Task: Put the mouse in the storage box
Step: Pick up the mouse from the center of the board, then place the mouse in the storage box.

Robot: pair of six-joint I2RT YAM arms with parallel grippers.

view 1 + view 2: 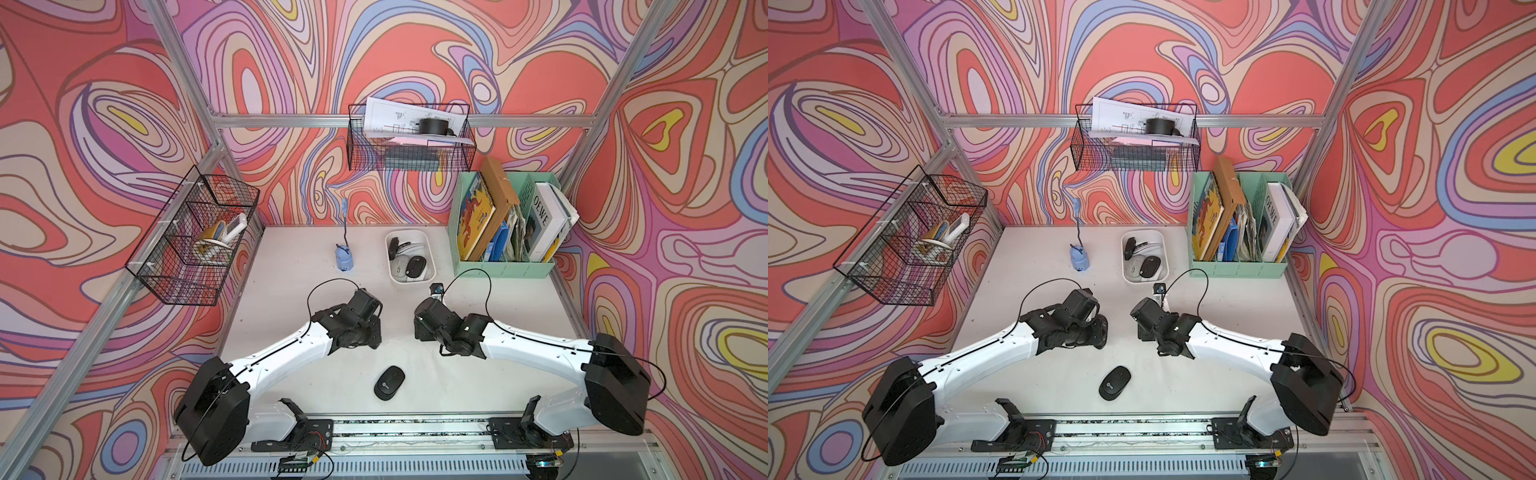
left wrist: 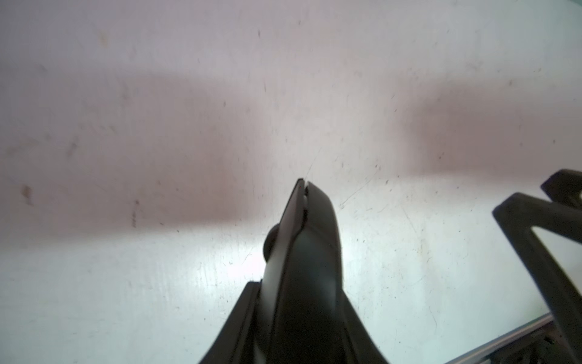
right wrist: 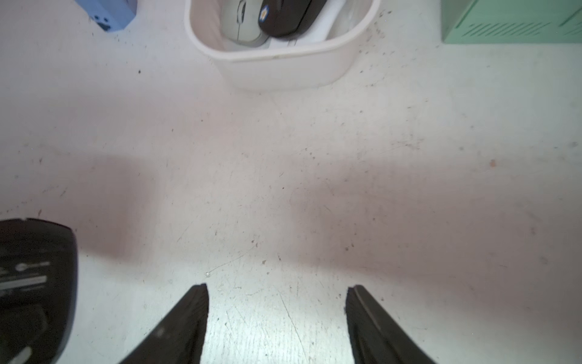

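In the left wrist view my left gripper is shut on a black mouse, held on edge above the white table. In both top views that mouse shows in part at the left gripper's tip. Another black mouse lies flat near the table's front, between the two arms. The storage box stands at the back centre and holds several mice, grey and black. My right gripper hangs open over bare table, a little short of the box, with nothing between its fingers.
A blue gadget with a cable stands left of the box. The mint-green file organizer with books is to its right. Black wire baskets hang on the left wall and back wall. The arms' rail runs along the front.
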